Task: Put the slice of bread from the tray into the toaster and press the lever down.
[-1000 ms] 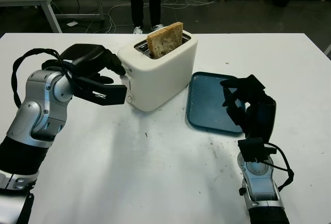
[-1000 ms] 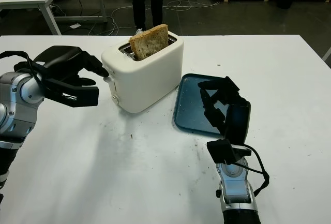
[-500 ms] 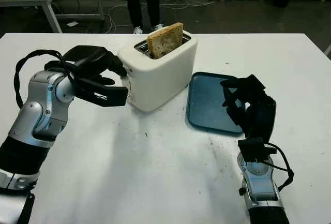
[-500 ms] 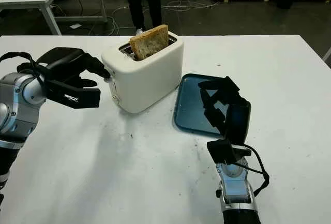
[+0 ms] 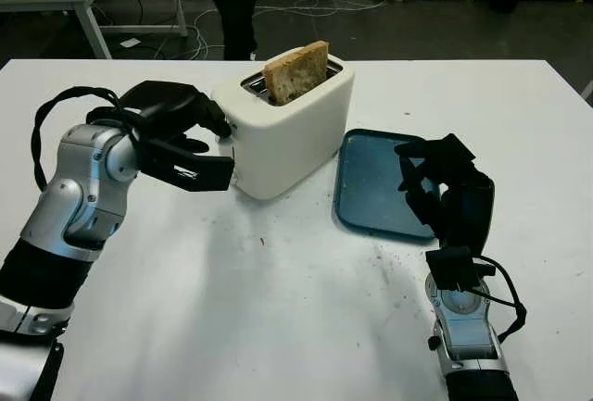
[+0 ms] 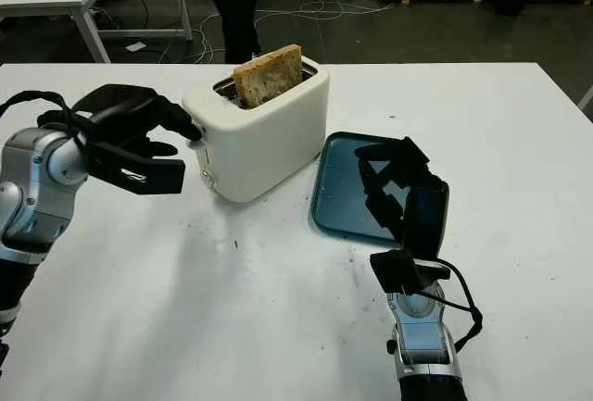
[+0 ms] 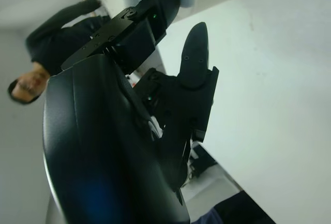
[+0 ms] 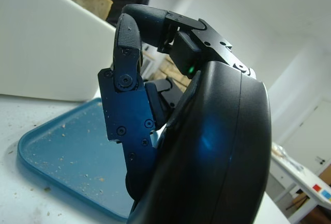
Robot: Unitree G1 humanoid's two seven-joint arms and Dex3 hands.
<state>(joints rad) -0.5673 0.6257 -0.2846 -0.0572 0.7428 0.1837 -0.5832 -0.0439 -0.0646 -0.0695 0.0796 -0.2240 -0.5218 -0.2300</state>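
The slice of bread [image 5: 296, 71] stands in the slot of the toaster [image 5: 287, 128], sticking up, lever not yet down. The left hand [image 5: 185, 132], curled and holding nothing, is right at the toaster's lever end, far nearer than the right hand [image 5: 443, 193], curled and idle over the blue tray [image 5: 366, 188].
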